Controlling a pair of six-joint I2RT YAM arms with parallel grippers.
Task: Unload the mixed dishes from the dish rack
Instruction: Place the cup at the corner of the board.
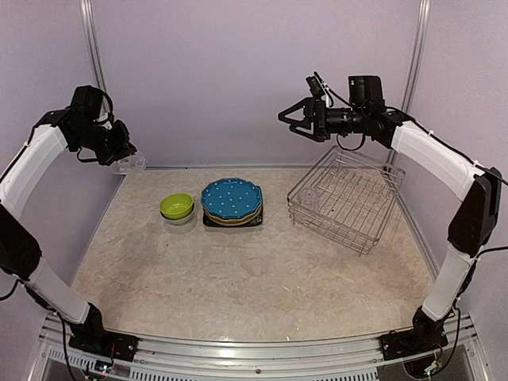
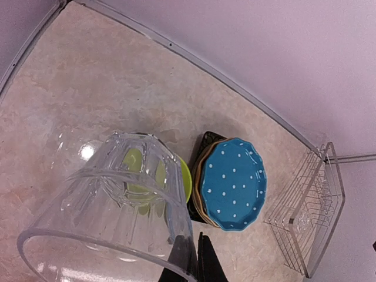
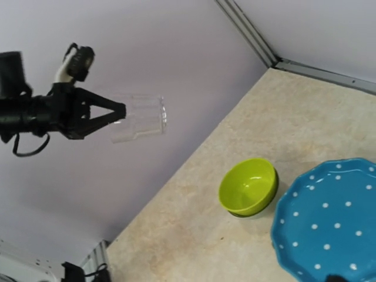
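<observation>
Dish rack (image 1: pixel 347 197), a silver wire basket with low sides, sits askew near the far right corner of the surface (image 1: pixel 238 286). One small glass (image 1: pixel 310 196) rests inside it at its left end; I cannot tell whether it stands upright.

Near the middle of the far edge sits a stack of plates. The blue plate (image 1: pixel 231 198) with white dots and a scalloped rim is on top, a yellow rim (image 2: pixel 197 182) shows beneath it, and a black square plate (image 2: pixel 205 141) lies at the bottom. Just left of the stack, a lime-green bowl (image 1: pixel 176 205) nests in a pale bowl (image 1: pixel 179 220).

My left fingers (image 3: pixel 122 110) are pinched shut on the wall of a clear ribbed glass (image 3: pixel 141 117). I hold it on its side, high above the far left corner of the surface, with its mouth toward my wrist camera.

My right fingers (image 1: pixel 286 121) are spread wide and hold nothing. They hang in the air above the left end of the rack, well clear of it.
</observation>
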